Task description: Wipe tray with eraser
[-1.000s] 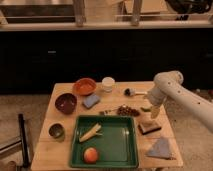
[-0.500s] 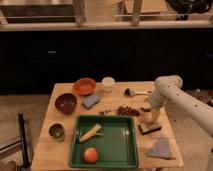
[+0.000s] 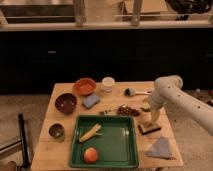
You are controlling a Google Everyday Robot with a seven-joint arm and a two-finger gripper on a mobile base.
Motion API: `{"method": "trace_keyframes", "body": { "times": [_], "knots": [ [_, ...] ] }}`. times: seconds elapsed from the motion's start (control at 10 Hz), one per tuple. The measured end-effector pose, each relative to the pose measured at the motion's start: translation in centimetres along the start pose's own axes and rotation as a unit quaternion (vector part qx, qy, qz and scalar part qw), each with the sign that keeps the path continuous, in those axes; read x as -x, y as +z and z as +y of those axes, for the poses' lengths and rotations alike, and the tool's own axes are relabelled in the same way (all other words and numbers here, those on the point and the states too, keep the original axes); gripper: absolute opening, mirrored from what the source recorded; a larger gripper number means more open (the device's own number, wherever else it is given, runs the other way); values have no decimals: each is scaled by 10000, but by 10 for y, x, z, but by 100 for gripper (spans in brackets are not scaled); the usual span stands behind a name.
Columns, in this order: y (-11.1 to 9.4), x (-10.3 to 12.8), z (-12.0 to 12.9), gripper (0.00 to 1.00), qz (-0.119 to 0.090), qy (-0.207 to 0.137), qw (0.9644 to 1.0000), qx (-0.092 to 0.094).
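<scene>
The green tray (image 3: 118,144) lies at the front middle of the wooden table, with a banana (image 3: 91,133) and an orange fruit (image 3: 90,155) in it. The eraser (image 3: 150,128), a small dark block with a tan side, lies on the table just right of the tray's far right corner. My gripper (image 3: 151,121) points down from the white arm, directly over the eraser and still several centimetres above its top.
A grey-blue folded cloth (image 3: 160,148) lies in front of the eraser. Grapes (image 3: 128,110), a blue sponge (image 3: 91,101), an orange bowl (image 3: 85,86), a dark bowl (image 3: 66,103), a white cup (image 3: 107,83), a brush (image 3: 133,92) and a small tin (image 3: 56,131) surround the tray.
The arm has bent lower and the gripper has come down a little toward the eraser, still above it. The eraser, the tray and the other things have not moved.
</scene>
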Motion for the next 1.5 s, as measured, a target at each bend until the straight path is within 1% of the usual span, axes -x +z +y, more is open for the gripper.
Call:
{"method": "trace_keyframes", "body": {
  "times": [0.3, 0.5, 0.8, 1.1, 1.3, 1.5],
  "knots": [
    [-7, 9, 7, 80, -21, -225, 9997, -40],
    [-8, 12, 16, 80, -35, -343, 9994, -12],
    [-9, 14, 32, 80, -25, -419, 9991, 17],
    [-5, 13, 44, 80, -24, -435, 9990, 38],
    [0, 17, 45, 80, -26, -462, 9989, 29],
    [5, 16, 48, 80, -3, -473, 9989, 30]
  ]
}}
